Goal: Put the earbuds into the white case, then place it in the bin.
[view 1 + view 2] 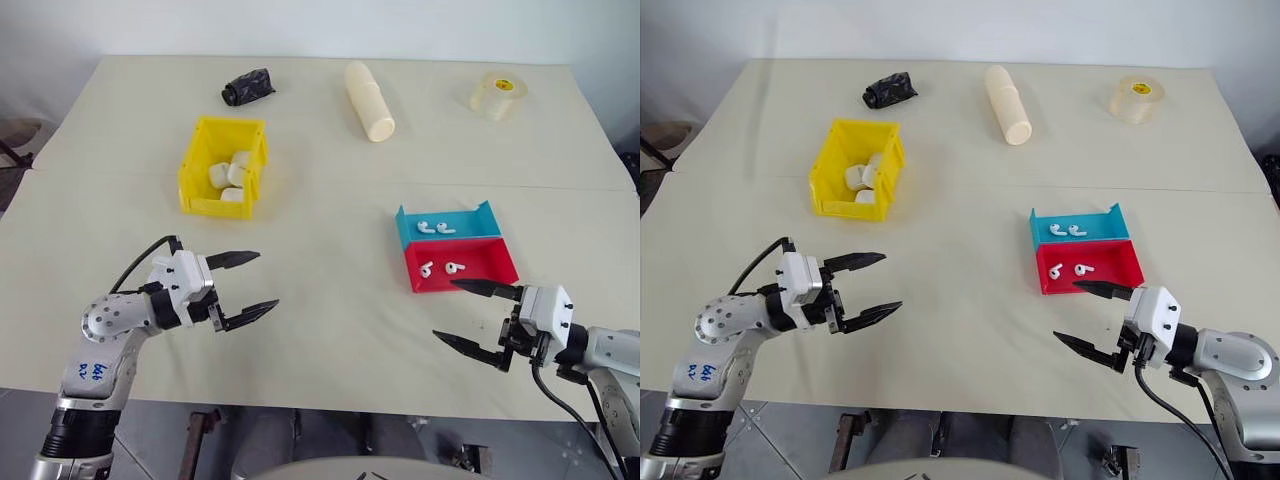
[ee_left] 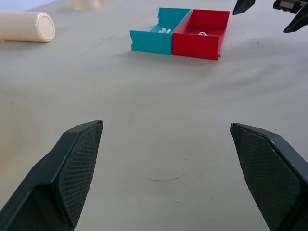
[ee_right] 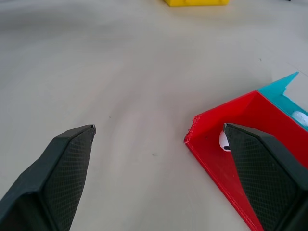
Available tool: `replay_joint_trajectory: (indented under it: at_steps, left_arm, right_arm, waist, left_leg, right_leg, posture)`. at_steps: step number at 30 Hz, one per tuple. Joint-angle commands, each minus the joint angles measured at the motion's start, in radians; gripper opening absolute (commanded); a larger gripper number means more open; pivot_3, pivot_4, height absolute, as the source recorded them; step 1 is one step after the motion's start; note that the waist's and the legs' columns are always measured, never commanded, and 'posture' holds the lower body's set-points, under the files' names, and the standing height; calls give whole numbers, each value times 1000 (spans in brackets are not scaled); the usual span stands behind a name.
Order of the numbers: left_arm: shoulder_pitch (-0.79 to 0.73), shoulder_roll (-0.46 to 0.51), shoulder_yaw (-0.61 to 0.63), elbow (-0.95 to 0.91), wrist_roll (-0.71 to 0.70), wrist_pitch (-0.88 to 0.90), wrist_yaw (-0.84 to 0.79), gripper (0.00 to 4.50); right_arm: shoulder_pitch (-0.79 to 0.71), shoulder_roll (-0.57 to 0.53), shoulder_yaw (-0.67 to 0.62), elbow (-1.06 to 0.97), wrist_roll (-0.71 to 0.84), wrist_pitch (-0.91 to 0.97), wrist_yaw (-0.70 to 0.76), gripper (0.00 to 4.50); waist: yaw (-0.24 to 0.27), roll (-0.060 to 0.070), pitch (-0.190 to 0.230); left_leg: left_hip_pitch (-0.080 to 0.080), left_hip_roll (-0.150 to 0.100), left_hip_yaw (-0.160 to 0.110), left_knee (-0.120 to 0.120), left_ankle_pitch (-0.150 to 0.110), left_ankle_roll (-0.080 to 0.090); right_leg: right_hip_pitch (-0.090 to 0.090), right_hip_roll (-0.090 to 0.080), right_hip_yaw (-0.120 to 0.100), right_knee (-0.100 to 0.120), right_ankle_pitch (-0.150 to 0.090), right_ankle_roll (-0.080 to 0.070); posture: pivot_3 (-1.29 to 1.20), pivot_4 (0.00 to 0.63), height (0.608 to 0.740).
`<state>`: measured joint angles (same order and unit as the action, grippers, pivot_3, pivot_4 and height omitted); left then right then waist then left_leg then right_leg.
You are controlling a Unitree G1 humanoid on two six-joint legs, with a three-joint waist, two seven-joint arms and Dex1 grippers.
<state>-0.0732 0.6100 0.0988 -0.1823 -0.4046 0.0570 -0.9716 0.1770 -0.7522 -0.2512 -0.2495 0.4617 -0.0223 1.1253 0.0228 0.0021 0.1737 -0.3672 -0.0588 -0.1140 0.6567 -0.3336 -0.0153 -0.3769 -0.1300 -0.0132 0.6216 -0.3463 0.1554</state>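
The left gripper (image 1: 245, 283) is held above the near left part of the table (image 1: 320, 300), its two black fingers spread wide apart and nothing caught between them. It is aimed across the cloth toward the two trays on the right. The right gripper (image 1: 472, 314) is seen at the near right edge, fingers likewise parted wide and empty, with its farther fingertip hanging just beside the near wall of the red tray (image 1: 470, 272); whether it touches that wall cannot be told.

Two of the earbuds (image 1: 441, 268) are found lying loose in the red tray, slightly apart from each other. Right behind it, wall against wall, the blue tray (image 1: 447, 229) is set, and two more earbuds are seen resting inside it, close together.

Over on the far left side, the bin (image 1: 224, 165), bright yellow, is placed well apart from both grippers. Inside it several white cases are gathered, one white case (image 1: 219, 175) lying beside the others; whether their lids are closed cannot be made out.

Along the far edge of the table, a crumpled black object (image 1: 248, 86) is seen beyond the bin, a long cream cylinder (image 1: 369, 100) is laid on its side near the middle, and a roll of clear tape (image 1: 499, 95) sits toward the far right corner.
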Motion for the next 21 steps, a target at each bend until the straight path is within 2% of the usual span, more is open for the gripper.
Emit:
replay_joint_trajectory:
  at_steps: [1,6,10,14,18,21]
  left_arm:
    - [12,-4,31,-13,13,-25,36,4500]
    - [66,-4,121,-64,4,33,156,4500]
    - [283,-54,314,-193,-26,160,342,4500]
    - [468,-105,418,-285,-37,191,397,4500]
    - [607,-196,522,-359,-76,241,487,4500]
    - [676,-243,555,-394,-96,311,547,4500]
  right_arm:
    - [-22,2,-1,-13,8,-9,-4,4452]
    - [-85,32,52,-13,20,8,-6,4452]
    - [-150,77,140,-45,30,27,-1,4452]
    - [-194,109,202,-41,4,-22,20,4452]
    - [-254,159,241,-25,-5,-105,44,4452]
    - [-279,188,251,-4,-4,-188,73,4452]
  waist:
    - [-1,0,0]
    - [-10,0,0]
    - [-25,0,0]
    - [-21,-1,0]
    - [-6,-1,0]
    - [0,-1,0]
  left_leg:
    - [0,0,0,0,0,0]
    - [0,1,0,0,0,0]
    - [0,1,0,-1,0,0]
    - [-1,1,-1,0,0,0]
    - [-1,0,-1,2,-1,0]
    - [-1,0,0,2,-2,0]
  right_leg:
    - [0,0,0,0,0,0]
    - [0,1,0,0,0,0]
    - [0,0,1,0,0,0]
    - [0,0,1,-1,0,0]
    - [0,0,0,-3,0,0]
    - [0,-1,1,-4,0,0]
  posture:
    - [0,150,740]
    - [0,150,740]
    - [0,150,740]
    - [0,150,740]
    - [0,150,740]
    - [0,150,740]
